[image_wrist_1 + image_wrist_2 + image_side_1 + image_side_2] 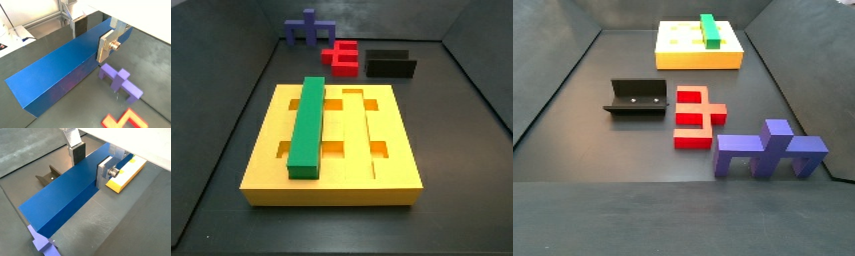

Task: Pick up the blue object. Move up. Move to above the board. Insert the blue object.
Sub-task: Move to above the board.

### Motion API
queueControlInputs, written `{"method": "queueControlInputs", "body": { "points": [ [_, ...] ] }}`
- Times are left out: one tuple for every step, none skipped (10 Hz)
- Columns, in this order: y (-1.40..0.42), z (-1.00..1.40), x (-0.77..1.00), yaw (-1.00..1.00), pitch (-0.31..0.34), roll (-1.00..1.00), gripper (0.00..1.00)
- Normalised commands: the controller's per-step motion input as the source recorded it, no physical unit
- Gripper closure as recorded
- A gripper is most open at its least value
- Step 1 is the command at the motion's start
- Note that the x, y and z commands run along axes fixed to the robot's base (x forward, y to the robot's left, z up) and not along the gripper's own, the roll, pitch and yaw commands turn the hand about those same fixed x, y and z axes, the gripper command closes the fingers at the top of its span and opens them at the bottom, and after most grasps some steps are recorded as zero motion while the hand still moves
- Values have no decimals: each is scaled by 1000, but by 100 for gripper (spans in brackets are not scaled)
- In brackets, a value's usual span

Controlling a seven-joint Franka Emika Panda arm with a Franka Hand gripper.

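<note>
Holding the long dark blue rectangular bar clear of the dark grey floor, to judge from both wrist views: claw clamped across the bar's width near its middle, one flat silver finger pressed flat against its smooth side, the other against the far face. Neither claw nor bar visible in either side view, so probably raised above both frames.

Likely between lifting and travelling to above the large flat yellow grooved board. Seen past the bar in a wrist view: a corner of that board and the dark L-shaped fixture.

Next: carrying the bar over the board, turning it parallel to the long grooves, centring on a free groove beside the long green bar already seated along one side, then lowering straight down. Worth watching: tilt of the free ends.

Elsewhere on the floor, well apart from the board: a small purplish-blue pronged piece, a red stepped block just beside the fixture. Matt, even floor, enclosed by dark walls; open space between board and loose pieces.
</note>
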Motion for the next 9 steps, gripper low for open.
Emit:
{"method": "queueControlInputs", "body": {
  "points": [
    [-1400,175,637,-212,279,24,100],
    [-1400,176,672,-90,309,41,100],
    [-1400,183,693,-64,281,-51,100],
    [-1400,187,691,-30,224,8,100],
    [-1400,191,692,-1,176,12,100],
    [-1400,197,722,-3,152,-5,100],
    [-1400,201,728,3,147,0,100],
    [-1400,209,764,4,164,14,100],
    [-923,146,541,9,164,15,100]
  ]
}}
